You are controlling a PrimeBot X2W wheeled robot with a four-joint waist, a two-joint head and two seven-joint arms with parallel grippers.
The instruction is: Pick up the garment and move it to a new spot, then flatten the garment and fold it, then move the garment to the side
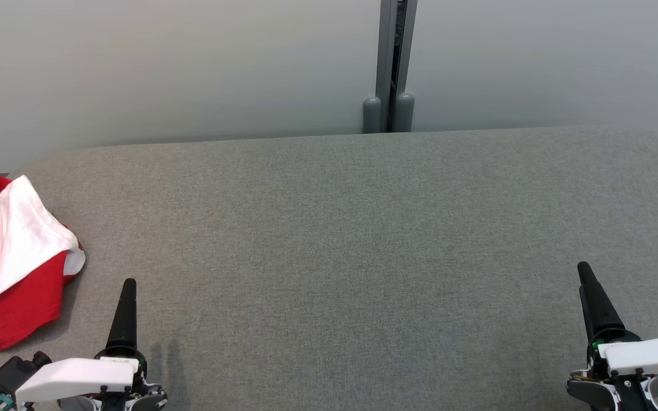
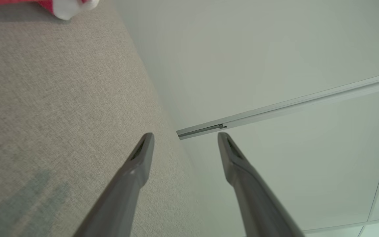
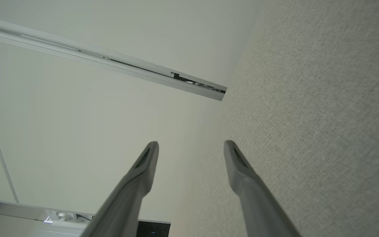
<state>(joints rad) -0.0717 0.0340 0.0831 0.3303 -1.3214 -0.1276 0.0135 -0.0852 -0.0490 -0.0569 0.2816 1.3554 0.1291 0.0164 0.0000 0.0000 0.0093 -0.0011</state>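
Note:
A red and white garment (image 1: 12, 260) lies bunched at the left edge of the grey fabric table (image 1: 352, 240), part of it cut off by the picture's edge. A corner of the garment (image 2: 63, 7) shows at the top left of the left wrist view. My left gripper (image 1: 126, 297) stands at the lower left, just right of the garment and apart from it. Its fingers (image 2: 141, 158) are spread with nothing between them. At the lower right my right gripper (image 1: 589, 285) stands over bare table, its fingers (image 3: 145, 161) apart and empty too.
A pale partition wall (image 1: 163, 68) runs behind the table, with a grey metal post (image 1: 392, 63) at its middle. The table's far edge curves down at both corners.

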